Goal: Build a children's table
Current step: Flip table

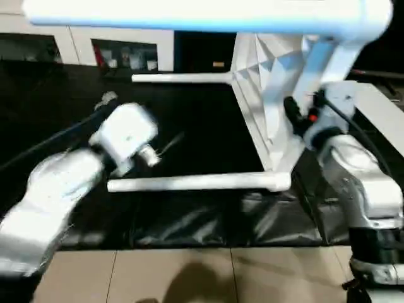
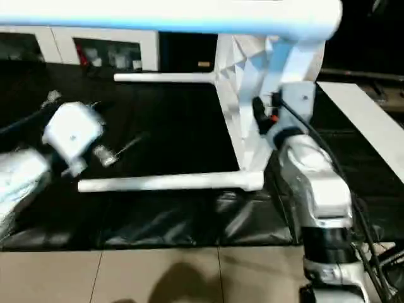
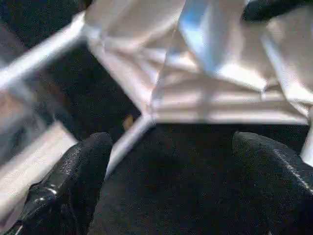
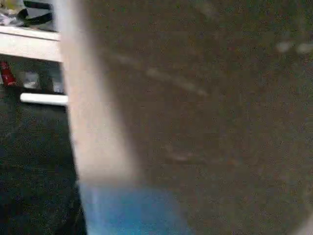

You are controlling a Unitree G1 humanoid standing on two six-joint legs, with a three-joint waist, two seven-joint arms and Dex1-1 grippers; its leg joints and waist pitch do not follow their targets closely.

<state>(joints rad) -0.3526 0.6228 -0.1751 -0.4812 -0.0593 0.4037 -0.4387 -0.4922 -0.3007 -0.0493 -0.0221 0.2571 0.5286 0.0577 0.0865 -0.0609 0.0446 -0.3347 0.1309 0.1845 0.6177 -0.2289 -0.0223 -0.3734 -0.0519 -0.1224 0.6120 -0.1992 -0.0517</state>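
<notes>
Top leg: cut off at the upper picture edge.
Right gripper: hidden behind the tabletop.
Left forearm: motion-blurred.

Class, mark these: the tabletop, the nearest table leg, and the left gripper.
tabletop (image 1: 262, 95), left eye view, ribbed underside.
nearest table leg (image 1: 189, 184), left eye view, mid-shaft.
left gripper (image 3: 171, 181), left wrist view, between its open fingertips.

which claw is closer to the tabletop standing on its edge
Right. The right claw is up against the tabletop, on its ribbed side. The left claw hangs open over the black mat, off to the tabletop's left.
</notes>
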